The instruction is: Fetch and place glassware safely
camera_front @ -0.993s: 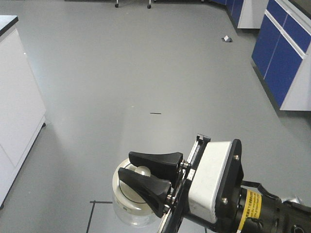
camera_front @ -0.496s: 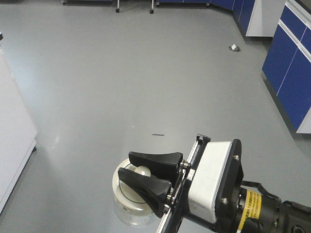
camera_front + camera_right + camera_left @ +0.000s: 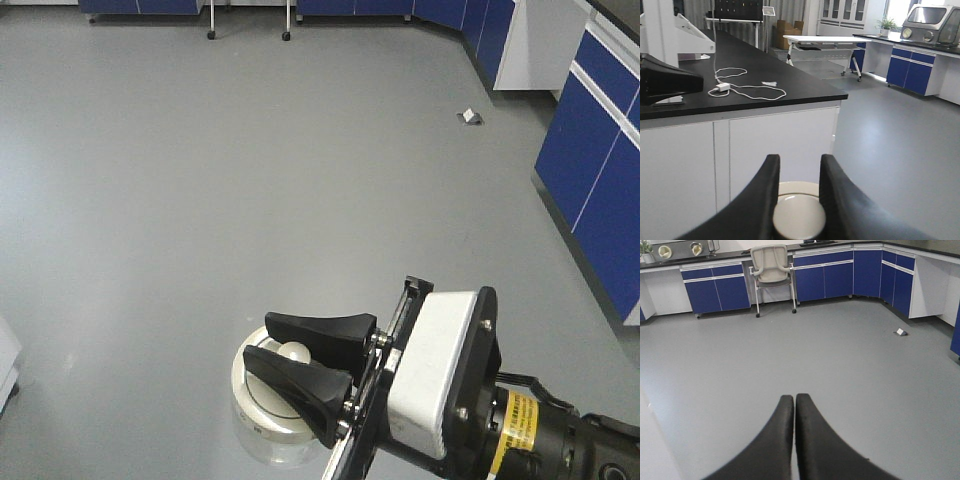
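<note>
The glassware is a squat clear jar with a cream-white lid, held in the air above the grey floor at the bottom of the front view. My right gripper is shut on the lid's round knob, one black finger on each side. In the right wrist view the knob sits between the fingers of the right gripper, with the lid's rim behind it. My left gripper is shut with nothing in it, its fingers touching.
Blue cabinets line the right side, with a small scrap on the floor near them. An office chair stands before the far cabinets. A black-topped white counter with a white cable stands close to the right gripper.
The floor and cabinets have shifted in the front view, and the white cabinet at the left has slid almost out of view. The right gripper's hold on the jar is unchanged.
</note>
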Motion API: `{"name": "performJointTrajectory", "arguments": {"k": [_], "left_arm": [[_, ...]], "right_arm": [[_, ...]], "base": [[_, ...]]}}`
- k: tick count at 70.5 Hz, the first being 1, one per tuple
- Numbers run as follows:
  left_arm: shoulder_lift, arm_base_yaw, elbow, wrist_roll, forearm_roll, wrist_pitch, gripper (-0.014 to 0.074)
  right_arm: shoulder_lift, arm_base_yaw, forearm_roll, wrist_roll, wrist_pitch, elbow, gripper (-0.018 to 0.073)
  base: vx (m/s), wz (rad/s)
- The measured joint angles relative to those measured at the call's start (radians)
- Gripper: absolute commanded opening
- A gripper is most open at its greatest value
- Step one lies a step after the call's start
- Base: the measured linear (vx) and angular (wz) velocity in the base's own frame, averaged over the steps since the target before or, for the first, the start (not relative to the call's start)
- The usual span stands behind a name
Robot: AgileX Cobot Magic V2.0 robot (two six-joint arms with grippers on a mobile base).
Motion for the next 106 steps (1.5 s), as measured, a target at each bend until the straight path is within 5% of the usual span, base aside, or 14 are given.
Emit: {"name": "performJointTrajectory", "arguments": {"k": [106], "left_arm": [[0.000,0.000,0.000,0.000,0.000,0.001,-0.0007]], "right_arm": [[0.000,0.000,0.000,0.000,0.000,0.000,-0.0003]], "base": [[0.50,0.00]]}}
